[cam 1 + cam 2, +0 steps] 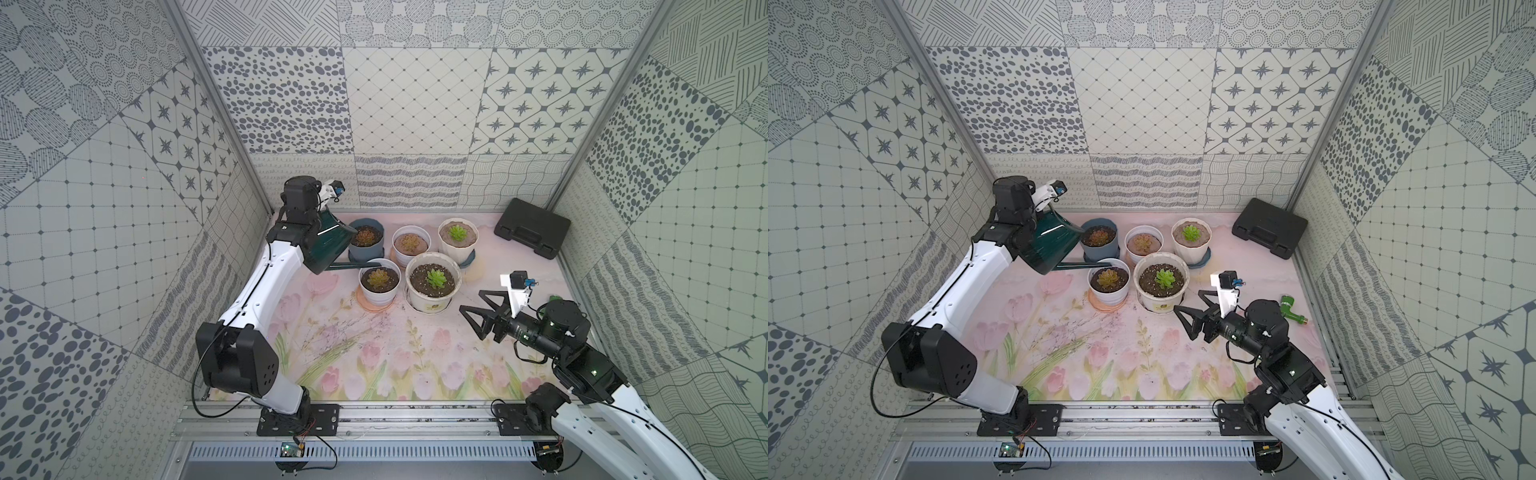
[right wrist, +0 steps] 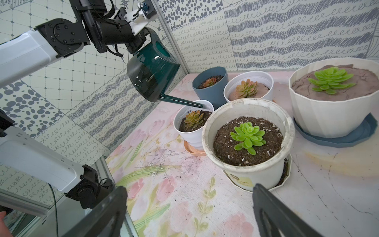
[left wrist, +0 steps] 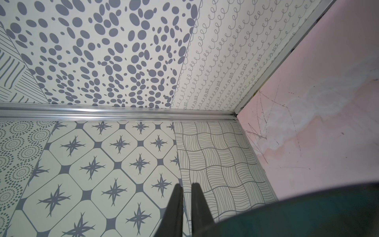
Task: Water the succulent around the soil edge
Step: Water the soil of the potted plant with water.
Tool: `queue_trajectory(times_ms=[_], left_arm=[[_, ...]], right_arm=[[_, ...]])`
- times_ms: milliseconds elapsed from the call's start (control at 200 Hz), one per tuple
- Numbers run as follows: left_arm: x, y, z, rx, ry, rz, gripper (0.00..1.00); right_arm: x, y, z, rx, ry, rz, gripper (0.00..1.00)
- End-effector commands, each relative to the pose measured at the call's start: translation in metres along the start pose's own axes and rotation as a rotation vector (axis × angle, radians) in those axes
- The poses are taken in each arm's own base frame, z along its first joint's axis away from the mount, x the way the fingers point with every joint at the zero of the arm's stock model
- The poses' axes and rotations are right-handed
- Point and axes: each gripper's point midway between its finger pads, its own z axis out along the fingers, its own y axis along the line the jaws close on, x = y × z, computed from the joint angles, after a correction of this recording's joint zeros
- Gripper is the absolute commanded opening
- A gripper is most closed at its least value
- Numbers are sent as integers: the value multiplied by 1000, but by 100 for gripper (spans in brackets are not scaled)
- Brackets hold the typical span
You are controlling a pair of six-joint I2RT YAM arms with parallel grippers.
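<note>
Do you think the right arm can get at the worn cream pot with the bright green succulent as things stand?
Probably yes. The right gripper is open, empty and aimed at the cream pot, with only bare mat between them. The watering can's spout is over the small white pot.

Black case [image 1: 532,227]: lies flat in the far right corner of the floral surface [image 1: 374,353]. Green hose nozzle [image 1: 1291,308]: lies near the right edge. Rear row: blue-grey pot [image 1: 363,252], white pot [image 2: 260,79], faceted white pot [image 1: 455,251] on a blue saucer [image 1: 470,258]. In front of them: large white pot [image 1: 432,302] holding dark soil.
</note>
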Motion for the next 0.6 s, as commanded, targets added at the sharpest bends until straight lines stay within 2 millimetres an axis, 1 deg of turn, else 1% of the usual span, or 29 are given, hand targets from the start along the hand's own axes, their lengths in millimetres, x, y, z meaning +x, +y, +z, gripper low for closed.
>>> queue_trajectory(times_ms=[0,170,485,595], left_arm=[[15,31,-10,-96,15,-67,0],[23,40,-22,-114,12,-98,0],[32,37,-42,-123,-4,-71,0],[37,38,-48,-129,-4,-71,0]], right_arm=[[-5,7,4,-44,-27,2,97],[-4,9,8,-63,-20,10,97],[-3,9,7,-58,-9,-1,97],[-4,9,4,-54,-10,-8,97]])
